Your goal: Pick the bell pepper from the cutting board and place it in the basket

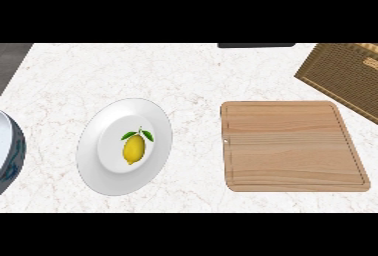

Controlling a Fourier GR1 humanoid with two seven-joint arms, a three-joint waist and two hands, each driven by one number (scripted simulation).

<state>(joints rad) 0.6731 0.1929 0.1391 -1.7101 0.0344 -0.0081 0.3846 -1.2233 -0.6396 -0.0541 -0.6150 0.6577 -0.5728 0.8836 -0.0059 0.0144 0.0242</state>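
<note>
Lemon (133, 149) on plate (100, 170) — cutting board (291, 145) beside, basket (343, 72) beyond; possibly bowl (11, 155) left

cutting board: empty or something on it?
Empty. The cutting board shows bare wood all over. The only produce in view is a lemon on the white plate. The inside of the basket is hidden.

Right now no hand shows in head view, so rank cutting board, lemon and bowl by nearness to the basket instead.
1. Cutting board, beside the basket, right.
2. Lemon, on the plate, centre-left.
3. Bowl, far left edge.
</note>
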